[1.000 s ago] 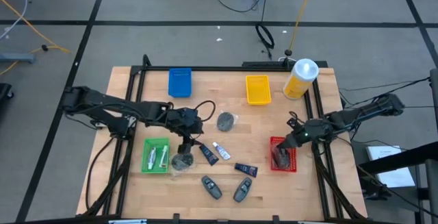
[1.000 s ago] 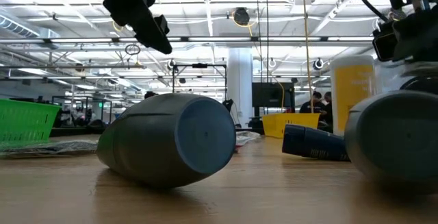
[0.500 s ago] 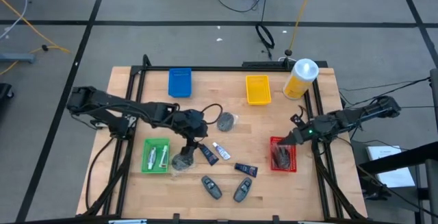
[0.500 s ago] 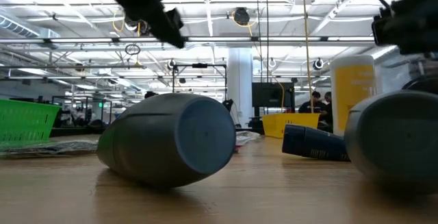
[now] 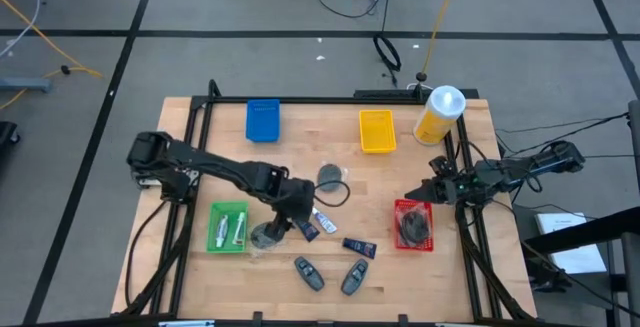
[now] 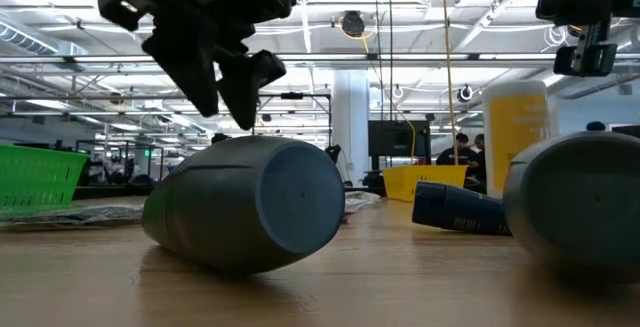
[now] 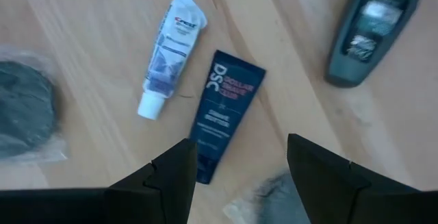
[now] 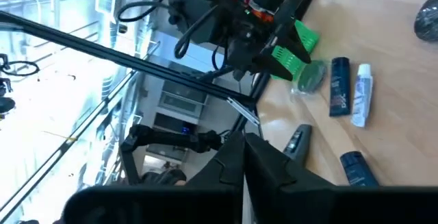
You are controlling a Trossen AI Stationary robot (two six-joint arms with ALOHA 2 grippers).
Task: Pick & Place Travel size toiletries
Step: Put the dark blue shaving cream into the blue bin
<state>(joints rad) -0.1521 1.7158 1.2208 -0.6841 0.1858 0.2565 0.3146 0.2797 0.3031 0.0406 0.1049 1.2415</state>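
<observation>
Left pincer [image 7: 239, 166], fingers apart, hovers directly over a dark-blue mini tube with white lettering [image 7: 222, 111]. Right pincer [image 5: 418, 194], fingers together, hangs above a red plastic tray [image 5: 428, 235].

Bright trays and muted toiletries on pale wood

The blue tray [image 5: 263, 119], yellow tray [image 5: 377, 130], green tray [image 5: 227, 227] and red tray [image 5: 414, 225] sit on a light wooden table [image 5: 200, 127]; a dark-blue mini tube [image 7: 220, 112] has white lettering, the white tube [image 7: 170, 51] red-and-blue print.
</observation>
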